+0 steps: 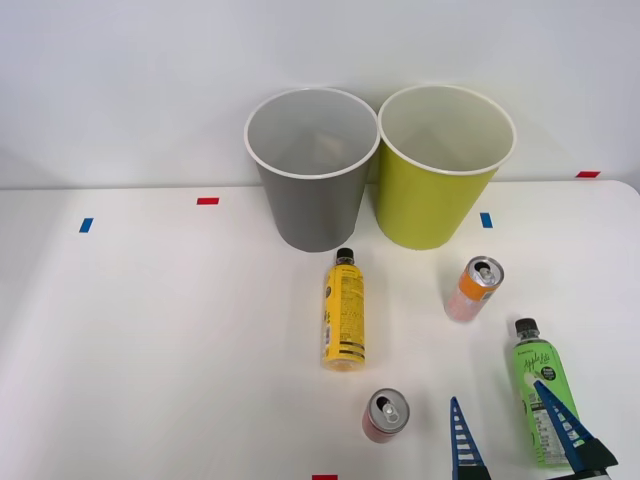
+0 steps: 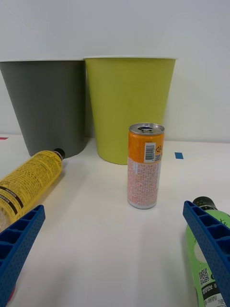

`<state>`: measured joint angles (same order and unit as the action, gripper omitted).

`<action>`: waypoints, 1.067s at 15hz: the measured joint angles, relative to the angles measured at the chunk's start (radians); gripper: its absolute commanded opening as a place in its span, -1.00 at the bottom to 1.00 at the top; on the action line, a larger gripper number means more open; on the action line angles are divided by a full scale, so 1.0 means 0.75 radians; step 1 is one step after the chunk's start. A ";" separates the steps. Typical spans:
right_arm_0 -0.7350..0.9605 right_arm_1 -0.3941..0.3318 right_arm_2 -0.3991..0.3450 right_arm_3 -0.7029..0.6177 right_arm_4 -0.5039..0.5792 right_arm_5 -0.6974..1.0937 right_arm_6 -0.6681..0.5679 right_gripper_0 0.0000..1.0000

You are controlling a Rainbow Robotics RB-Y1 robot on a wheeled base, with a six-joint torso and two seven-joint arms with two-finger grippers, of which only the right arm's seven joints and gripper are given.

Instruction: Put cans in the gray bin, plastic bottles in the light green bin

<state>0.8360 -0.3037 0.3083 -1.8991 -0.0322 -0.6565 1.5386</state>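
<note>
The gray bin (image 1: 312,215) and the light green bin (image 1: 430,205) stand side by side at the back of the white table. In front of them a yellow plastic bottle (image 1: 343,315) lies on its side, cap toward the gray bin. A slim orange can (image 1: 474,288) stands upright to its right. Close to the front edge are a short reddish-pink can (image 1: 385,415) and, lying on its side, a green bottle (image 1: 540,400). My right gripper (image 1: 496,392) is open and holds nothing, one finger over the green bottle. In the wrist view the orange can (image 2: 145,168) stands ahead of the gripper (image 2: 114,208), in front of the light green bin (image 2: 127,105).
Small red tape marks (image 1: 208,201) and blue tape marks (image 1: 486,219) are stuck on the table. A white wall rises right behind the bins. The table's rounded right corner (image 1: 628,190) lies at the back, well behind the green bottle.
</note>
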 measured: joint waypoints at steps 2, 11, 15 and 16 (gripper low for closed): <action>0.000 0.000 0.000 0.000 0.000 0.000 0.000 1.00; 0.000 0.000 0.000 0.000 0.000 0.000 0.000 1.00; 0.000 0.000 0.000 0.000 0.000 0.000 0.000 1.00; 0.000 0.000 0.000 0.000 0.000 0.000 0.000 1.00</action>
<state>0.8360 -0.3037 0.3083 -1.8991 -0.0322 -0.6565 1.5386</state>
